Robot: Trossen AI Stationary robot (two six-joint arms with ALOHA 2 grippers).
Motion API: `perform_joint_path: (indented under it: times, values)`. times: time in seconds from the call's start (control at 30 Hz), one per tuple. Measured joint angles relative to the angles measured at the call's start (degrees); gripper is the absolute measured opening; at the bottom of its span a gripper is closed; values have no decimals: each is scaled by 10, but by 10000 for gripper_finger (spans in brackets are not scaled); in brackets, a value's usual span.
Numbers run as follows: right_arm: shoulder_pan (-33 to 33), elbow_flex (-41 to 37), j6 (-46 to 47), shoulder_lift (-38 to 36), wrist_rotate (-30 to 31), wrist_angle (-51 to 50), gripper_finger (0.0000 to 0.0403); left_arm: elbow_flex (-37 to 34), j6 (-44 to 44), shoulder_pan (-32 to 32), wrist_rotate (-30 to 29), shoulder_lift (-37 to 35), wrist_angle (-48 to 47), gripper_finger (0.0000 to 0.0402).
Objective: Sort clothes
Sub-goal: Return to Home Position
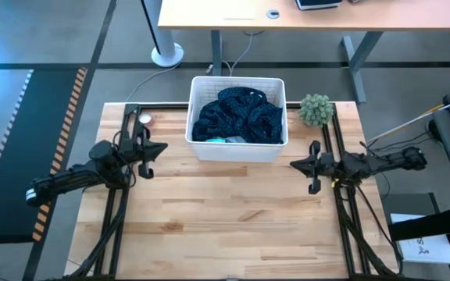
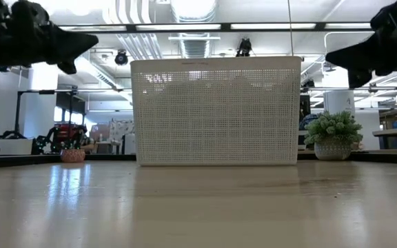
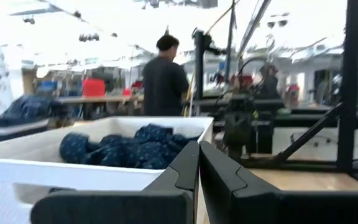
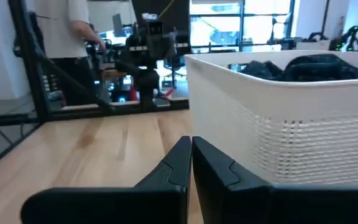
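Note:
The clothes (image 1: 238,115) lie heaped inside a white ribbed basket (image 1: 237,150) at the table's far middle: a navy dotted garment on top, with a bit of light blue and white at its near edge. They also show in the left wrist view (image 3: 126,148) and the right wrist view (image 4: 303,66). My left gripper (image 1: 162,148) is shut and empty above the table, left of the basket. My right gripper (image 1: 294,164) is shut and empty, right of the basket. Both point toward the table's middle.
A small fuzzy green plant (image 1: 316,109) stands at the far right beside the basket. A small pink object (image 1: 144,119) lies at the far left. Bare wooden tabletop (image 1: 233,218) stretches near the basket. People stand in the room beyond the table.

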Motion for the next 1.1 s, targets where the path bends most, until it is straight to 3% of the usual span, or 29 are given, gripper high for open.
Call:
perform_joint_path:
  times: [0.2, 0.57, 0.9, 1.1]
  values:
    - [-14, 0, -4, 15, -2, -2, 0, -18, 25, -57, -52, -14, -12, 0]
    - [-64, -1, -8, 26, -68, -10, 0, -18, 61, -171, -158, 27, 1, 0]
    - [-88, -1, -51, -8, -83, -12, 0, -18, 87, -180, -194, 69, 46, 0]
    - [-104, -1, -116, 5, -36, -6, 0, -18, 87, -180, -225, 68, 45, 0]
